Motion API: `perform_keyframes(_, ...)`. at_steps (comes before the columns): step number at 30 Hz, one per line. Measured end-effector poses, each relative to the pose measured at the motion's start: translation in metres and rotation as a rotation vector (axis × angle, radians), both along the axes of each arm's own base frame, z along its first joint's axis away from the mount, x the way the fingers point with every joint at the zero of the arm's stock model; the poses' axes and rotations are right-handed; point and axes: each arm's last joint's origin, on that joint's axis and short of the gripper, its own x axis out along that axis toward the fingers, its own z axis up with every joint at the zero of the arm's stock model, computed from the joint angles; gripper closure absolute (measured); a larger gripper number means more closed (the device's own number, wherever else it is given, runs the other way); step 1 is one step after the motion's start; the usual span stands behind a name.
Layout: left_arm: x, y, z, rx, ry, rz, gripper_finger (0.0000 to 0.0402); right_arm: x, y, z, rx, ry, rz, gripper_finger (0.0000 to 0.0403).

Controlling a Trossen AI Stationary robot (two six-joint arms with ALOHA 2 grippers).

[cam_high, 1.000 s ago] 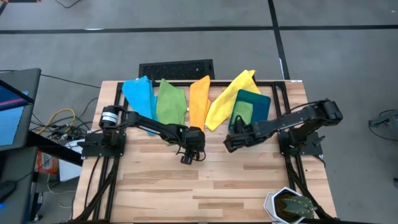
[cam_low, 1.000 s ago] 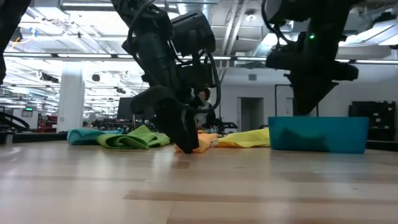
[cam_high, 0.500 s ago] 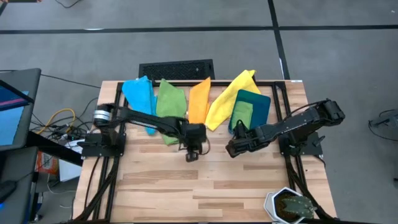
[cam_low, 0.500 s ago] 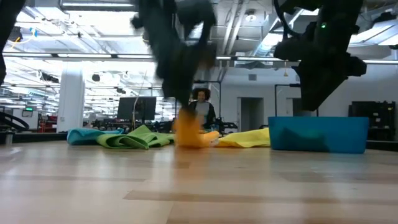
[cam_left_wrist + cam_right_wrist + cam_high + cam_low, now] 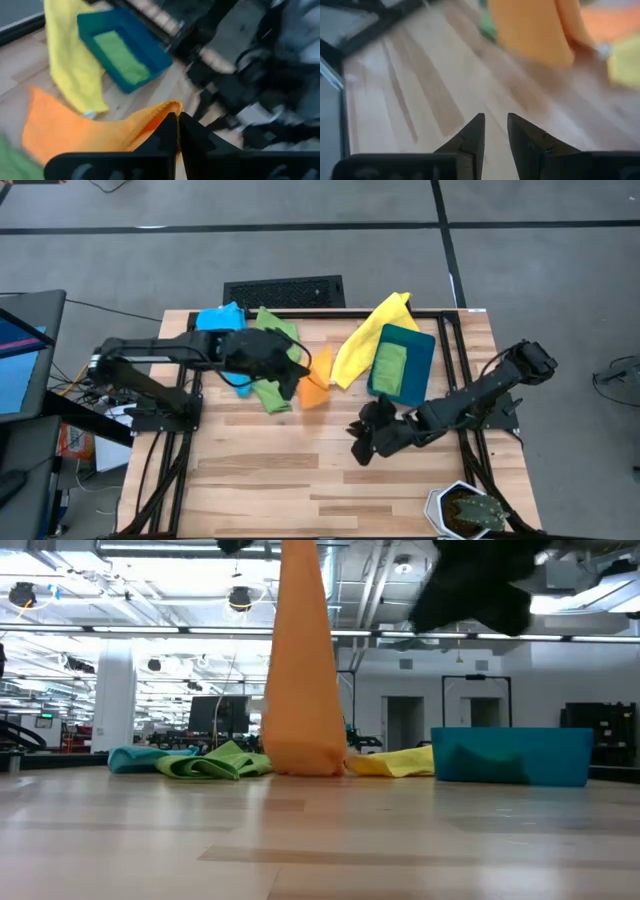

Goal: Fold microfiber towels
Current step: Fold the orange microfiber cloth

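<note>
Left gripper (image 5: pixel 177 131) clenched on orange towel (image 5: pixel 316 378) at upper centre, lifting it off table (image 5: pixel 400 480), right gripper (image 5: pixel 360 448) slightly parted, empty, lower right of centre

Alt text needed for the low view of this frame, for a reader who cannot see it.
A bright orange microfiber towel hangs lifted from above, its lower end bunched on the pale wooden table. Behind it lie a light blue towel, a crumpled green towel and a yellow towel, with a rigid dark teal bin at the right.
</note>
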Motion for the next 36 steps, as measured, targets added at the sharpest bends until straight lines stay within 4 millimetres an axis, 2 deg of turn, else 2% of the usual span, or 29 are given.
perform_keyframes(3, -0.007, -0.004, 0.008, -0.05, -0.048, 0.021, 0.0401, 0.008, -0.003, 0.007, -0.055, -0.085, 0.017, 0.0296)
perform_keyframes(7, -0.005, -0.008, 0.017, -0.063, -0.145, 0.093, 0.0401, 0.018, -0.008, 0.017, -0.09, -0.178, 0.037, 0.0296)
perform_keyframes(12, -0.005, -0.005, 0.021, -0.017, -0.196, 0.174, 0.0401, 0.021, -0.018, 0.017, -0.186, -0.174, 0.002, 0.0296)
perform_keyframes(19, -0.005, -0.001, 0.022, 0.025, -0.206, 0.27, 0.0401, 0.024, -0.025, 0.018, -0.212, -0.169, -0.001, 0.0296)
perform_keyframes(27, 0.007, 0.013, 0.014, 0.009, -0.206, 0.402, 0.0401, 0.025, -0.037, 0.016, -0.307, -0.118, -0.038, 0.0296)
perform_keyframes(36, 0.027, 0.029, -0.001, 0.003, -0.179, 0.43, 0.0401, 0.031, -0.063, 0.011, -0.235, -0.058, 0.011, 0.0284)
